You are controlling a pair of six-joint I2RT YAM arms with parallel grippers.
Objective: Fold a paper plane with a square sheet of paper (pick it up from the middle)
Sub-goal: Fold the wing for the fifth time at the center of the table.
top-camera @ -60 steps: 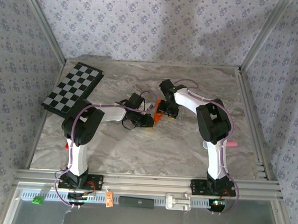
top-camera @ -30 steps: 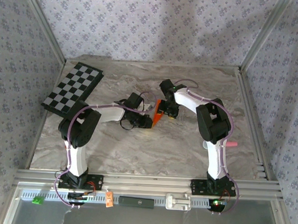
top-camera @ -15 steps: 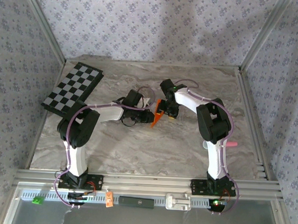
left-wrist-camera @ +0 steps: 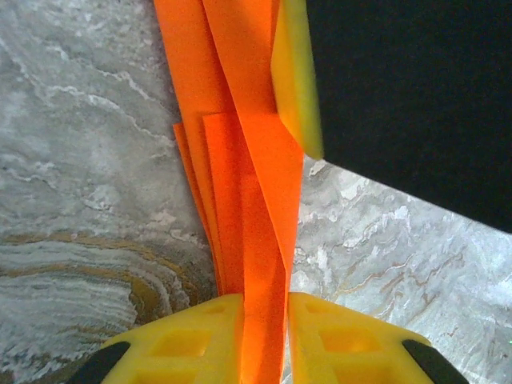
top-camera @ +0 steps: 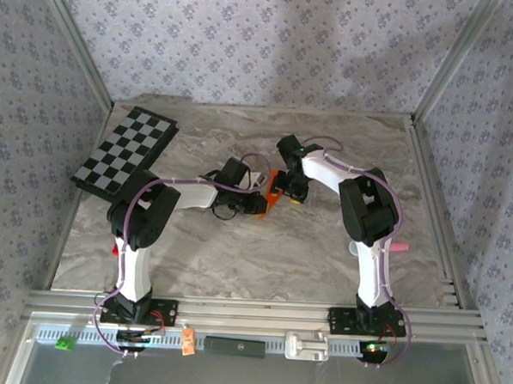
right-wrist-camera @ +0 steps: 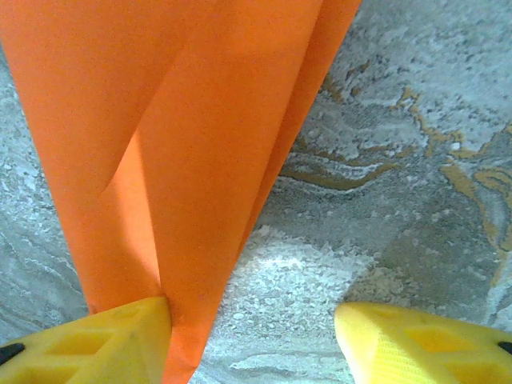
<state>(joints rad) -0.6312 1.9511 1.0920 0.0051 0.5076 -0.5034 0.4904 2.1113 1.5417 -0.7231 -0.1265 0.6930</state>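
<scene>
Left tool part open around paper plane (top-camera: 272,199) | right tool (right-wrist-camera: 252,322) spread wide | long axis diagonal, tip near-left

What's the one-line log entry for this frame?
left gripper: part open around folded orange paper | right gripper: open, one finger against paper | paper: creased, pointed | checkerboard: far left, apart

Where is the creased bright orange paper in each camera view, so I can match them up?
Top external: creased bright orange paper at the centre of the grey marbled table.
Left wrist: a long strip from top centre down into the left gripper.
Right wrist: upper left, tapering beside the right gripper.
Shared landmark: that marbled table surface under the paper.
</scene>
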